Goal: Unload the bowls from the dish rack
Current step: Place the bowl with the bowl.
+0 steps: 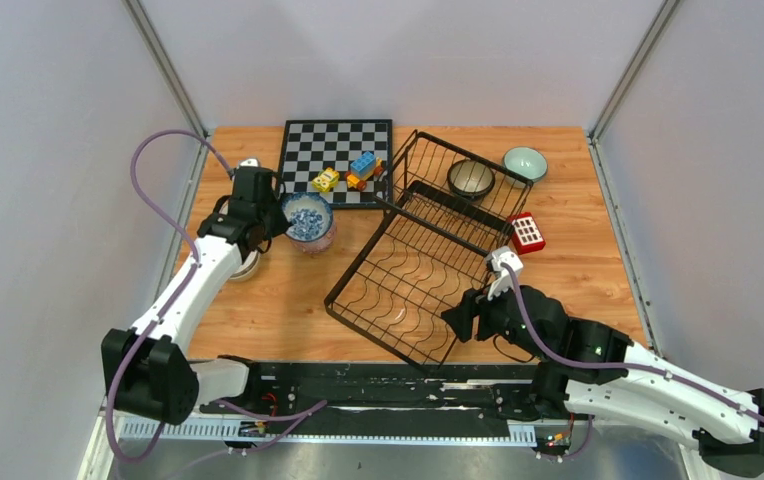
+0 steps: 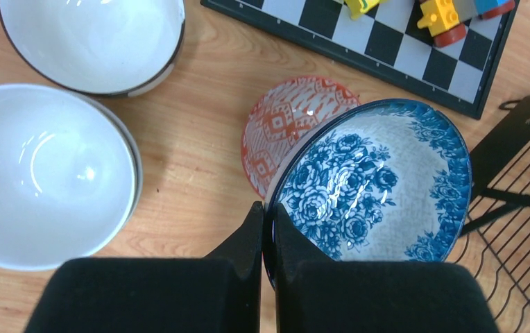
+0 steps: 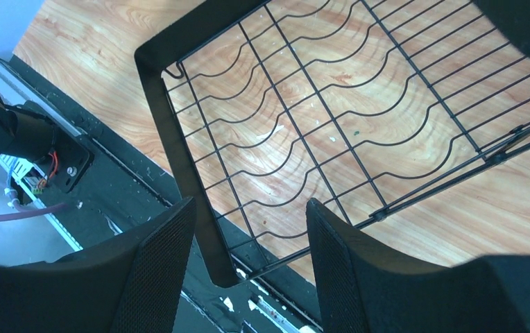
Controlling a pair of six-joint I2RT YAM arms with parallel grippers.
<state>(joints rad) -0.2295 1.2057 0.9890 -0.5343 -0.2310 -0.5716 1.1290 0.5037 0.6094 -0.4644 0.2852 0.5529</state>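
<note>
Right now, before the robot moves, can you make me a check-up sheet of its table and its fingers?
Surface: wooden table, bare wood showing between things.
Job's things: dish rack sits askew with a dark bowl in its far end; mint bowl just past its far rim; blue flowered bowl held over a red patterned bowl; white bowls on the table at left.
Clutter: chessboard carrying toy blocks; red toy beside the rack.
Grippers: left fingers shut on the flowered bowl's rim; right fingers open, in the air above the rack's near right edge.
Cables: purple cables loop along both arms.
Surroundings: grey walls on three sides; metal frame posts; black front strip with a metal rail and wiring.
</note>
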